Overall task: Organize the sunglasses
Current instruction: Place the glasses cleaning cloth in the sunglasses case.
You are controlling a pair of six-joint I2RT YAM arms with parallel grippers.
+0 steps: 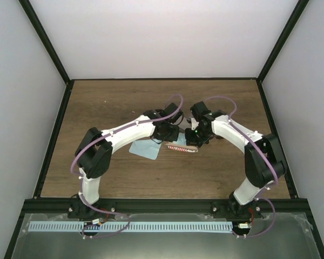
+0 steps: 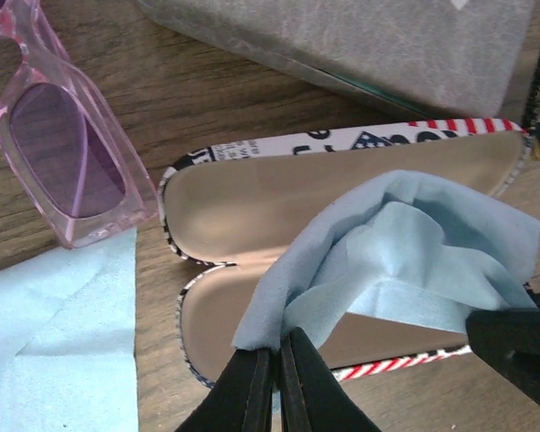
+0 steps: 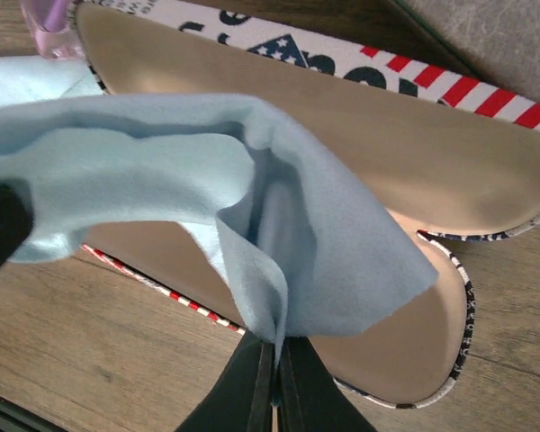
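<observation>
While the left gripper (image 2: 277, 373) and the right gripper (image 3: 274, 378) are each pinching a corner of the blue cloth (image 2: 405, 261) over the open striped case (image 2: 243, 207), the purple sunglasses (image 2: 67, 153) are lying outside it on the table, upper left of the left wrist view, so casing them is, I judge, waiting to be done.

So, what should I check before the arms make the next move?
1. Left fingers shut on cloth: ok.
2. Right fingers shut on cloth: ok.
3. Case open: ok.
4. Sunglasses in case: not ok, they lie beside it.
5. Cloth lifted clear of case: cannot tell.
</observation>
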